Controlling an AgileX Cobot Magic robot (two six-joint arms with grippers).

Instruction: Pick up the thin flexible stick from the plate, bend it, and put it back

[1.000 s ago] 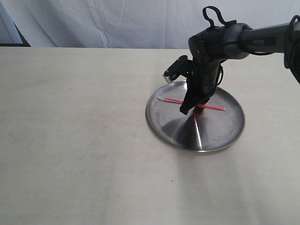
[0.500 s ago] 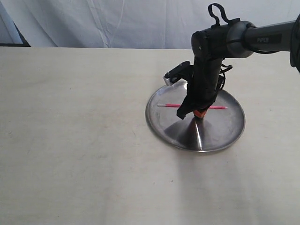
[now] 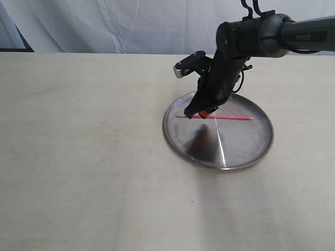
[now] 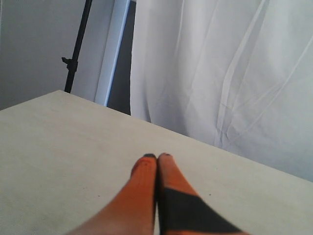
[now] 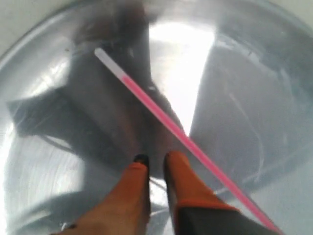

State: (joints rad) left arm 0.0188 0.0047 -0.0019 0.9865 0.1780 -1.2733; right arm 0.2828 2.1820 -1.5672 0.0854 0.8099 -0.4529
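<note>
The thin flexible stick [image 3: 230,118], pink-red with a whitish tip, lies flat across the shiny silver plate [image 3: 246,138]. My right gripper [image 3: 198,113] hovers just above the stick's left part. In the right wrist view its orange fingers [image 5: 155,157] stand slightly open with nothing between them. There the stick [image 5: 161,115] runs slantwise past one finger on the plate [image 5: 254,73], outside the gap. My left gripper [image 4: 157,156] is shut and empty over bare table, and it is out of the exterior view.
The plate sits right of the middle of a pale table [image 3: 78,157]. A white curtain [image 3: 131,26] hangs behind the table's far edge. A dark stand [image 4: 76,54] rises beyond the table in the left wrist view.
My right gripper has risen and shifted left over the plate, and its jaws have parted a little. The stick turned level and now lies free on the plate. The left gripper stays shut.
</note>
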